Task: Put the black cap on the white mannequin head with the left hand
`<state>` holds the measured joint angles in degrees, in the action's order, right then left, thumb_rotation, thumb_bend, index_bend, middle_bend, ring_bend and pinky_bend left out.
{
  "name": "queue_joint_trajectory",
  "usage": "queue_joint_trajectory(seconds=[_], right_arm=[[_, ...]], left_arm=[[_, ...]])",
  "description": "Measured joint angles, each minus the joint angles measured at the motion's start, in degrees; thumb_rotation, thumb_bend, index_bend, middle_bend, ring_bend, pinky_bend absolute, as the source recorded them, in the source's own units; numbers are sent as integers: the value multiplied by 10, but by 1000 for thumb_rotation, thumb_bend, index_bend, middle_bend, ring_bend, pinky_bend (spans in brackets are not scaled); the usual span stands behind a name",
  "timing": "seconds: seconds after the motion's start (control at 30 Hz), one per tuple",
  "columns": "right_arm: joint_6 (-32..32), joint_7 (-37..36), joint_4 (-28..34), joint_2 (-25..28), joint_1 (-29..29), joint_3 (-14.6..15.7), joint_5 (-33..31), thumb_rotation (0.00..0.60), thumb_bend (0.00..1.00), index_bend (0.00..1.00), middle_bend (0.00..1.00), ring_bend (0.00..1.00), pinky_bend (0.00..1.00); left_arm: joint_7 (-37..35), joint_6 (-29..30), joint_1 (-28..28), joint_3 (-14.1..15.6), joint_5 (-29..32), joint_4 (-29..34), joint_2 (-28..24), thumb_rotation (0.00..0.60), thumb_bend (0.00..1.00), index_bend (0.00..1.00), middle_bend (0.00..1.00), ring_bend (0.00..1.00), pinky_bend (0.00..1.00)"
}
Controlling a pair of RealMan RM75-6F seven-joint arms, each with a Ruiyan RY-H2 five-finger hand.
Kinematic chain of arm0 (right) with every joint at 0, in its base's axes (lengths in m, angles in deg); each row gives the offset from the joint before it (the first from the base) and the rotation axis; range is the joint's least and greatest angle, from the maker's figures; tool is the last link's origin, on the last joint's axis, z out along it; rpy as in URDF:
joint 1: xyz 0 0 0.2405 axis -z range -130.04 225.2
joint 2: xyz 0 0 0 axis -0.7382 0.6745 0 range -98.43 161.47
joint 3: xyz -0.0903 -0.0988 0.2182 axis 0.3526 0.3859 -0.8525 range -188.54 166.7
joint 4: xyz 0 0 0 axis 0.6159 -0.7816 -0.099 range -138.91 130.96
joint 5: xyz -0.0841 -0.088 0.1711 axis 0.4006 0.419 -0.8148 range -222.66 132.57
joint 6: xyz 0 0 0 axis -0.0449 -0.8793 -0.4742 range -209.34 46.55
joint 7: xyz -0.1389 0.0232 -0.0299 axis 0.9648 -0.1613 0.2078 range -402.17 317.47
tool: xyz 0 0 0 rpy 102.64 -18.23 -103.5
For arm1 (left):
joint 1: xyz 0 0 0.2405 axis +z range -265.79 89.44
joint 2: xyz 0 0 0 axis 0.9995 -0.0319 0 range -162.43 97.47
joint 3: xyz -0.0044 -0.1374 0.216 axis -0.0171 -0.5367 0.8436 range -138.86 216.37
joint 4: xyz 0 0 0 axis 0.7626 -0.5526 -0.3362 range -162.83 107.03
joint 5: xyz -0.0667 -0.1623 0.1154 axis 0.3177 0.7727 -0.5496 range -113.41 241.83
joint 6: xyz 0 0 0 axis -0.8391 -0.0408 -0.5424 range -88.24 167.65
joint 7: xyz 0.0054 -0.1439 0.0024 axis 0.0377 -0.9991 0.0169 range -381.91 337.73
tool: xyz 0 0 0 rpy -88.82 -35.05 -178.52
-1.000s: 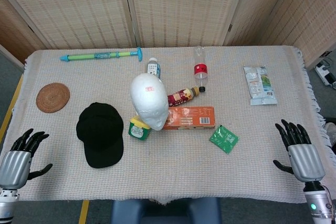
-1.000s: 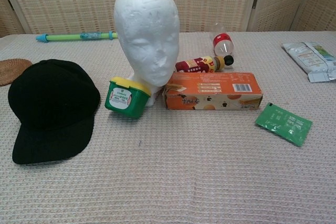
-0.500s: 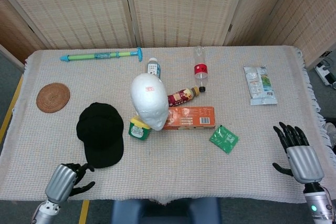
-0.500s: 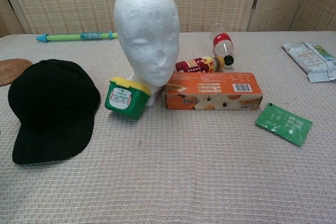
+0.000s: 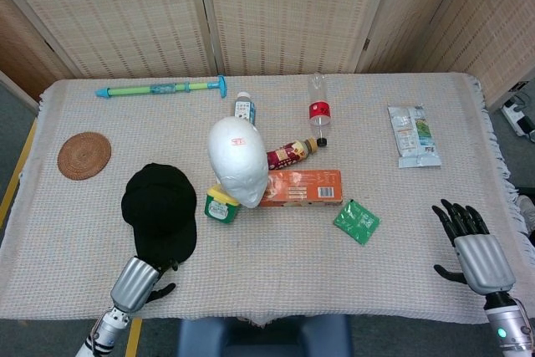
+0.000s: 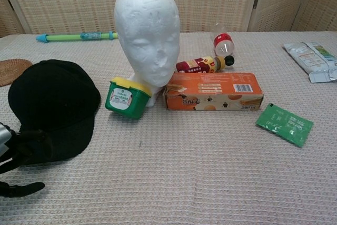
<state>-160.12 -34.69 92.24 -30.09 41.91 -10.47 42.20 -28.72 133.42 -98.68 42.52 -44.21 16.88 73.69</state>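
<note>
The black cap (image 5: 159, 209) (image 6: 52, 101) lies flat on the table, left of the white mannequin head (image 5: 238, 160) (image 6: 147, 35), which stands upright. My left hand (image 5: 142, 280) (image 6: 15, 154) is at the cap's near edge. Its fingers (image 6: 31, 139) lie over the front of the brim, while the thumb stays apart on the cloth below; nothing is gripped. My right hand (image 5: 472, 250) hovers with fingers spread at the table's right front corner, far from both objects, and is seen only in the head view.
A green tub with a yellow lid (image 6: 125, 97) leans against the mannequin's base, between it and the cap. An orange box (image 6: 213, 90), a small bottle (image 6: 202, 65) and a green sachet (image 6: 284, 124) lie to the right. A wicker coaster (image 5: 84, 155) sits far left.
My left hand has moved right and down from the table's left front corner to the cap's brim, entering the chest view. The right hand has drifted slightly lower.
</note>
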Motion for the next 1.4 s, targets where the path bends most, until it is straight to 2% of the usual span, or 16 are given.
queue_joint_trajectory(seconds=[0.17,0.5,0.6,0.73,0.9,1.03,1.3,1.4], right_arm=[[6,-5,5,5,-1,2,-3,600,62,0,0,0,0],[3,-15,13,16,1,5,3,600,62,0,0,0,0],[6,-16,13,17,0,5,2,600,62,0,0,0,0],[6,-21,14,21,0,5,2,600,65,0,0,0,0],[4,-27,16,26,1,7,7,600,69,0,0,0,0],[8,-32,19,28,0,10,13,600,68,0,0,0,0],[3,-39,23,32,0,14,24,600,68,0,0,0,0],[2,-42,24,34,1,16,27,600,68,0,0,0,0]], left_arm=[[-6,15,-10,-4,7,-104,50,600,194,504,1000,1000,1000],[-33,19,-25,-7,40,-245,121,600,246,484,1000,1000,1000],[-36,20,-27,-8,48,-258,130,600,263,484,1000,1000,1000],[-33,20,-29,-12,59,-275,136,600,346,497,1000,1000,1000],[-32,31,-34,-20,80,-305,141,600,467,578,1000,1000,1000],[-35,42,-40,-30,96,-313,135,600,493,643,1000,1000,1000],[-41,83,-62,-57,127,-311,103,600,522,652,1000,1000,1000],[-44,113,-78,-77,143,-301,84,600,527,657,1000,1000,1000]])
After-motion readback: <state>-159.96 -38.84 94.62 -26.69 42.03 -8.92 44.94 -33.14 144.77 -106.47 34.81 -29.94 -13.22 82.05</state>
